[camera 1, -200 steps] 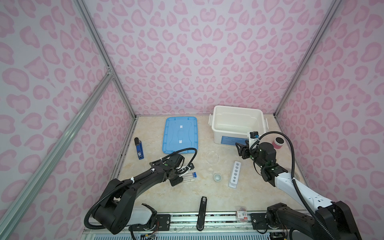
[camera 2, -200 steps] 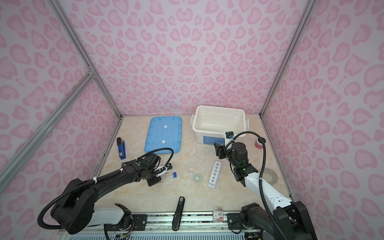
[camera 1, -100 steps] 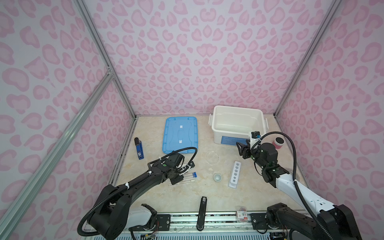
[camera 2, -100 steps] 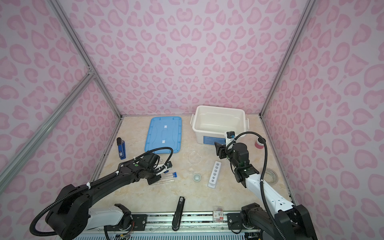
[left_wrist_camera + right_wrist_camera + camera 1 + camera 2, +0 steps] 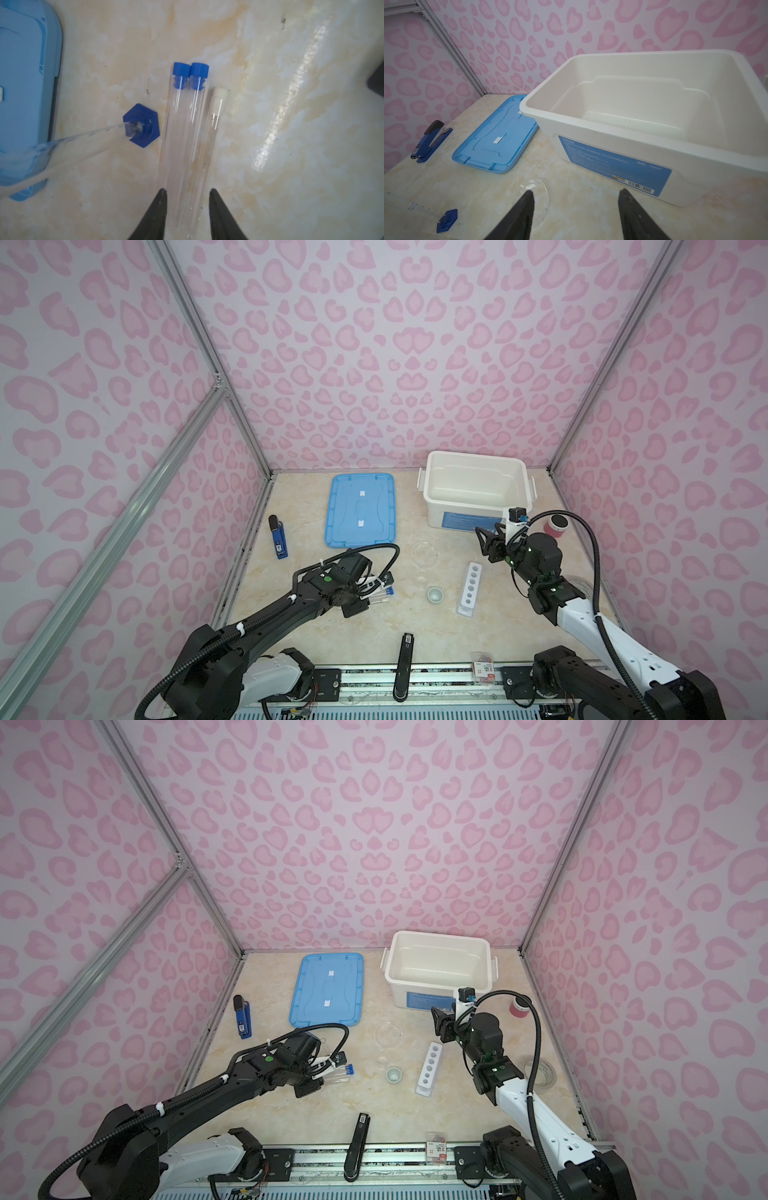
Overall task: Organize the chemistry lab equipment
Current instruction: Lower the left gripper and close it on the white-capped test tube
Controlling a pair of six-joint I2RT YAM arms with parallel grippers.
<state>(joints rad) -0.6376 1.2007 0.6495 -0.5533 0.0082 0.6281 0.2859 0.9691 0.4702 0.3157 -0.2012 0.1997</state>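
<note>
The left gripper (image 5: 187, 191) sits low at the tabletop, its black jaws set narrow on either side of three clear slim test tubes (image 5: 192, 124) lying side by side, two blue-capped and one white-capped. Whether the jaws actually pinch them I cannot tell. Just beside the tubes is one small glass measuring cylinder with a blue hexagonal base (image 5: 141, 125), tipped on its side. The right gripper (image 5: 576, 191) hangs wide and empty to the right of one clear round glass dish (image 5: 542, 199), in front of the one white plastic bin (image 5: 654, 53), which has nothing in it. Between the arms sit one white rack with six holes (image 5: 471, 588), all vacant, and one tiny pale cup (image 5: 435, 594). The one blue lid (image 5: 360, 510) lies flat farther back. I'd say the step in hand is picking up the tubes. Next it calls for a firm close on the glass, a level lift so none of the three rolls free, then a carry to the rack or the bin
</note>
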